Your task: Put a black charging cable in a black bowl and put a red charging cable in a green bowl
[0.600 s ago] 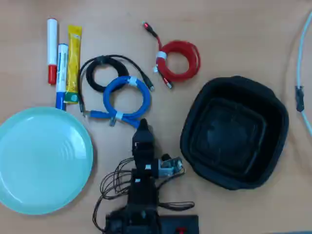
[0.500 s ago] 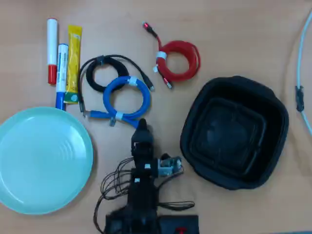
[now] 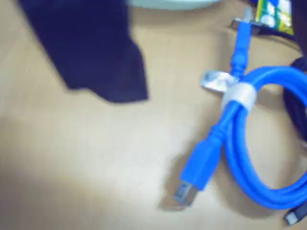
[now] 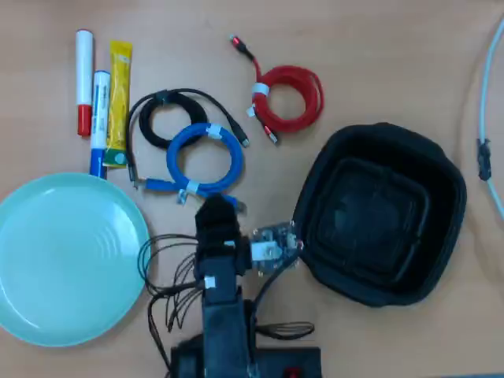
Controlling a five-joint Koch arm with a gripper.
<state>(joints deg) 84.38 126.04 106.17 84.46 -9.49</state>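
In the overhead view the black charging cable [image 4: 169, 118] lies coiled on the table at upper left of centre. The red charging cable [image 4: 293, 98] lies coiled to its right, above the black bowl [image 4: 378, 209]. The green bowl [image 4: 67, 256] sits at the left. Both bowls hold nothing. My gripper [image 4: 214, 209] hovers just below a blue coiled cable [image 4: 206, 157], holding nothing that shows. In the wrist view one dark blurred jaw fills the upper left. The blue cable [image 3: 259, 143] lies at the right, with a bit of the black cable [image 3: 296, 112] at the right edge.
Two markers [image 4: 83, 79] and a yellow packet [image 4: 119, 98] lie at upper left in the overhead view. The arm's loose black wires [image 4: 169, 276] spread beside its base. A pale cable [image 4: 484, 118] runs down the right edge. The green bowl's rim [image 3: 172, 4] shows at the wrist view's top.
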